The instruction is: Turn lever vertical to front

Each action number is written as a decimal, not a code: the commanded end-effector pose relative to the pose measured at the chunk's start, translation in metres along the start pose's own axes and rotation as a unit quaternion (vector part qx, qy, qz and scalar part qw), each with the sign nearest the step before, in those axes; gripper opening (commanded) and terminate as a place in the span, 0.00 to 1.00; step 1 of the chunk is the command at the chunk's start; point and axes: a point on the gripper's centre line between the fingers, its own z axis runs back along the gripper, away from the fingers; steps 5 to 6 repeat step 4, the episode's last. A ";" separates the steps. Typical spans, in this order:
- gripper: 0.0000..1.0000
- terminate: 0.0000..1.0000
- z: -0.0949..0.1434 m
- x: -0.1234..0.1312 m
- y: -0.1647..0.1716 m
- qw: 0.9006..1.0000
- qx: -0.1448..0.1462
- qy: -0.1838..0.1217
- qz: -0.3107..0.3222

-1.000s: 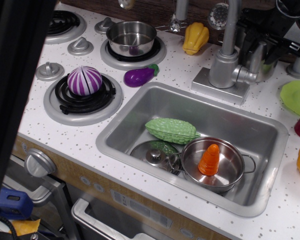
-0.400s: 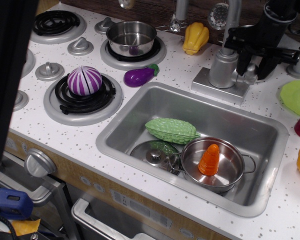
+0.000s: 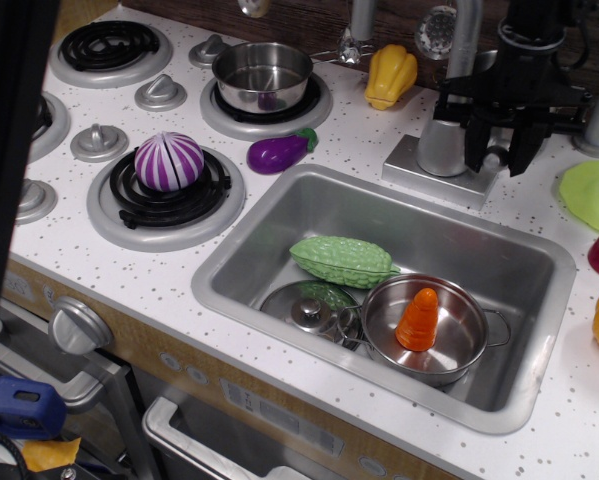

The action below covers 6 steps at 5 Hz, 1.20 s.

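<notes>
The grey faucet [image 3: 441,140] stands on its base plate behind the sink. The short silver lever [image 3: 496,157] juts from the right side of the faucet body. My black gripper [image 3: 499,165] hangs down from above, right beside the faucet. Its two fingers [image 3: 476,148] are spread apart and point down, one on each side of the lever. The lever shows in the gap between them, and I cannot tell if either finger touches it. The upper arm hides the counter behind the faucet.
The steel sink [image 3: 279,240] holds a green gourd [image 3: 341,260], a lid [image 3: 309,310] and a pot with an orange carrot [image 3: 418,320]. A purple eggplant [image 3: 277,153], a yellow pepper [image 3: 391,75] and a green plate [image 3: 591,192] lie on the counter near the faucet.
My gripper has moved forward and down from behind the faucet, turned its fingers downward, and now straddles the lever. The lever has not visibly turned.
</notes>
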 end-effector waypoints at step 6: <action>1.00 1.00 -0.004 -0.006 0.002 0.997 0.028 -0.044 -0.062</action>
